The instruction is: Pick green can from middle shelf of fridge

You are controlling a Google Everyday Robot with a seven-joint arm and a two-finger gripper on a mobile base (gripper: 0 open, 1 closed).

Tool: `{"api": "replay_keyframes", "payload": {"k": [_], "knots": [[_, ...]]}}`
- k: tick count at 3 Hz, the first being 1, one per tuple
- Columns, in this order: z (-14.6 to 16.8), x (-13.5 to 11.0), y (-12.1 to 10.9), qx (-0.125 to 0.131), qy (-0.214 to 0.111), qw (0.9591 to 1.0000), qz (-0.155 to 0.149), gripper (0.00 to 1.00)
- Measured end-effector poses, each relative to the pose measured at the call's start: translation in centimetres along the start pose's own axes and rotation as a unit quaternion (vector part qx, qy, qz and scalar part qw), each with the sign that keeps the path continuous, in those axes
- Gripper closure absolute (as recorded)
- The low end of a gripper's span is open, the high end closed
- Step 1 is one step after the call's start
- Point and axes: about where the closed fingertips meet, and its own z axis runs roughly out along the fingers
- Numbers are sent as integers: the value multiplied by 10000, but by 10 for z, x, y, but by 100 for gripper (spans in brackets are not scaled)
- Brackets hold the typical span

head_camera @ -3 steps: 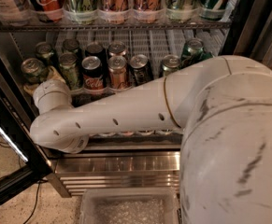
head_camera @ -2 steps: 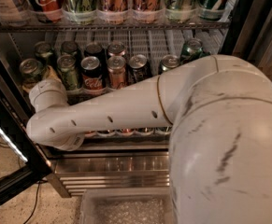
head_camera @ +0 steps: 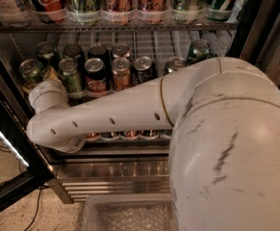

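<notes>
Your one camera looks down over the arm (head_camera: pixel 130 107), close, into the fridge (head_camera: pixel 111 175) at 12 o'clock; the gripper (head_camera: pixel 39 80) reaches in at 9 o'clock.

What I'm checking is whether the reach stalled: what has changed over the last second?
The arm slid slightly left along the middle shelf, and its big joint now fills more of the right side. The claw sits just past the wrist, by the green can at the shelf's left end; nothing was visibly taken or let go. The other cans and the fridge stayed put.
</notes>
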Motion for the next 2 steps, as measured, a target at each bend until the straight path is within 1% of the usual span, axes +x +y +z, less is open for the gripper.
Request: {"api": "replay_keyframes", "payload": {"k": [1, 2], "knots": [[-5, -3, 4, -101, -42, 9999, 13, 100], [-6, -5, 6, -126, -61, 9999, 16, 100]]}}
